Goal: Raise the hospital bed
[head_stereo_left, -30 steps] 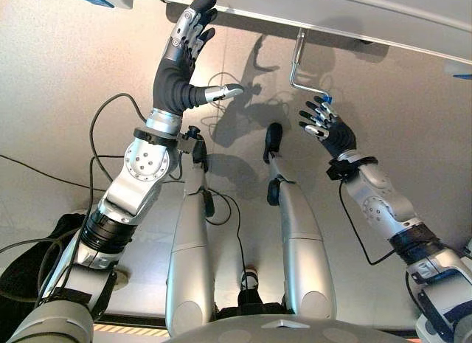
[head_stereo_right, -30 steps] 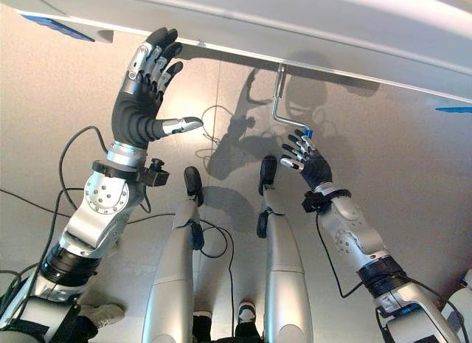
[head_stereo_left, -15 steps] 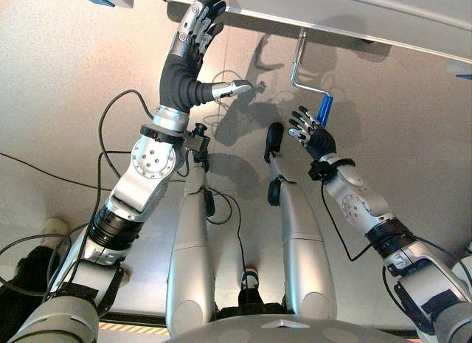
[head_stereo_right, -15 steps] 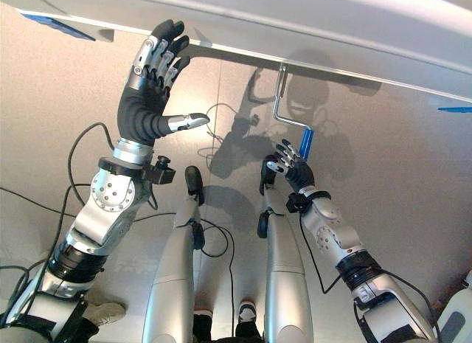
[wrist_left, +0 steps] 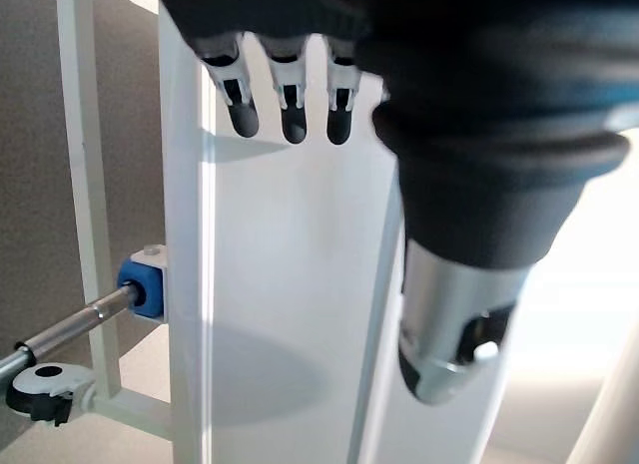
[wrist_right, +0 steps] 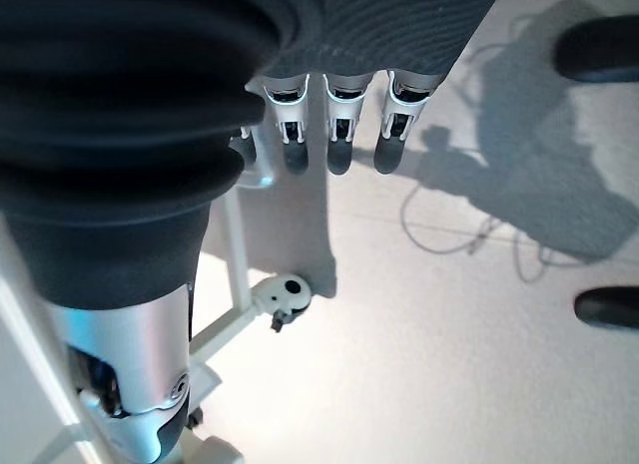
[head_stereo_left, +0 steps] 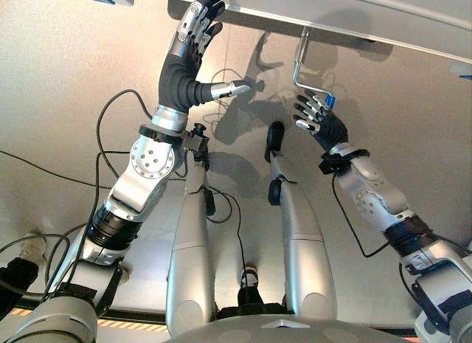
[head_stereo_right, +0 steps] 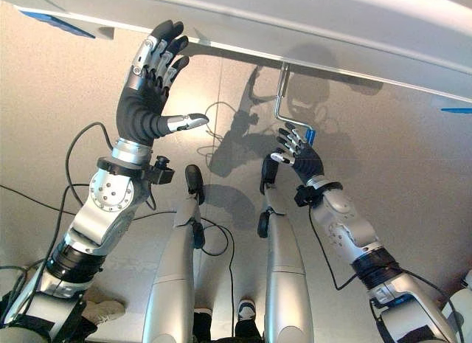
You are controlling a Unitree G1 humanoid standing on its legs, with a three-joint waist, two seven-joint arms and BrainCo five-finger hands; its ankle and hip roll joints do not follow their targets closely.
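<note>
The hospital bed's pale frame edge (head_stereo_left: 346, 22) runs across the top. A bent metal crank (head_stereo_left: 300, 57) hangs from it, ending in a blue grip (head_stereo_right: 310, 136). My right hand (head_stereo_left: 318, 123) is held up against that grip with its fingers straight and spread, covering most of it; they are not curled round it. In the right wrist view the fingers (wrist_right: 344, 145) point out straight with nothing between them and the thumb. My left hand (head_stereo_left: 181, 70) is raised further left, open, with its fingertips at the bed's edge.
The left wrist view shows the white bed frame (wrist_left: 280, 284), a blue block on a steel rod (wrist_left: 143, 284) and a caster (wrist_left: 35, 394). Blue parts are fixed to the bed's edge. A person's shoe (head_stereo_left: 33, 246) is at the lower left.
My right hand dropped down and left off the blue grip half a second ago, then rose back to it and now covers it. The left hand stays at the bed's edge.
</note>
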